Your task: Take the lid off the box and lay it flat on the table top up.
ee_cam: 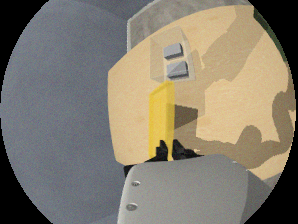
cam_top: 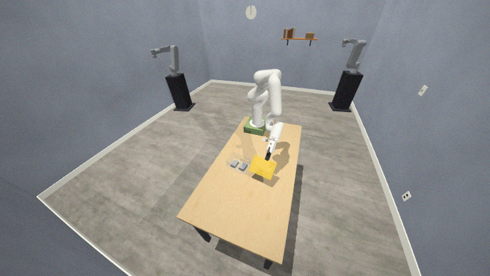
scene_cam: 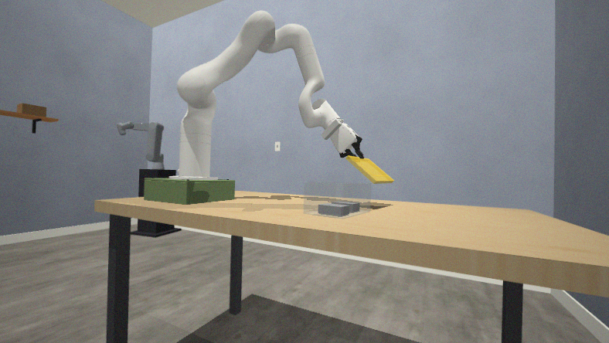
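Observation:
My gripper (scene_cam: 352,154) is shut on one edge of the yellow lid (scene_cam: 369,169) and holds it tilted in the air, sloping down away from the fingers. The lid also shows in the top view (cam_top: 262,166) and edge-on in the wrist view (ee_cam: 160,113), with the gripper (ee_cam: 169,149) at its near end. The clear box (scene_cam: 337,198) stands open on the table, below and a little to the left of the lid. It holds two grey blocks (scene_cam: 338,208), which also show in the top view (cam_top: 239,165) and in the wrist view (ee_cam: 176,60).
The arm's green base block (scene_cam: 188,189) stands at the far end of the wooden table (cam_top: 247,191). Two other arms on black pedestals (cam_top: 178,91) stand on the floor well away from the table.

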Controlling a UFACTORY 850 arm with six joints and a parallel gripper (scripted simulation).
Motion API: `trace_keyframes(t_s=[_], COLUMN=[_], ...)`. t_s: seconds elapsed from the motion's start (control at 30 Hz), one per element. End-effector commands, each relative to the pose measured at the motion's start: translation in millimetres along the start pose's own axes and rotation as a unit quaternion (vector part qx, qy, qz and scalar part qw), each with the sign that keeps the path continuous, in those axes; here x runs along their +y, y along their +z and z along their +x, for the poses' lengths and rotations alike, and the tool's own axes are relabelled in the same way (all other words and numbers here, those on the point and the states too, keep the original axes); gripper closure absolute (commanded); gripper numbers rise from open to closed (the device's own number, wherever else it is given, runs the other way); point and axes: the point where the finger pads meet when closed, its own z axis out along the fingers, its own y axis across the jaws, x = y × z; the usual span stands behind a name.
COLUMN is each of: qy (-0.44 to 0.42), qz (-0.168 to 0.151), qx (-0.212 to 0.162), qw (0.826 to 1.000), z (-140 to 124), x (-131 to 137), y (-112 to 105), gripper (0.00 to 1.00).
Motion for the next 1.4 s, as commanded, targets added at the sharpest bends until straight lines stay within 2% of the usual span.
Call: trace_keyframes(t_s=[0.0,1.37], qy=[0.000,0.000], qz=[0.001,0.001], qx=[-0.001,-0.001], qw=[1.000,1.000], z=[-0.5,-0.6], x=[3.6,20.6], y=[5.2,25.3], gripper=[1.00,1.00])
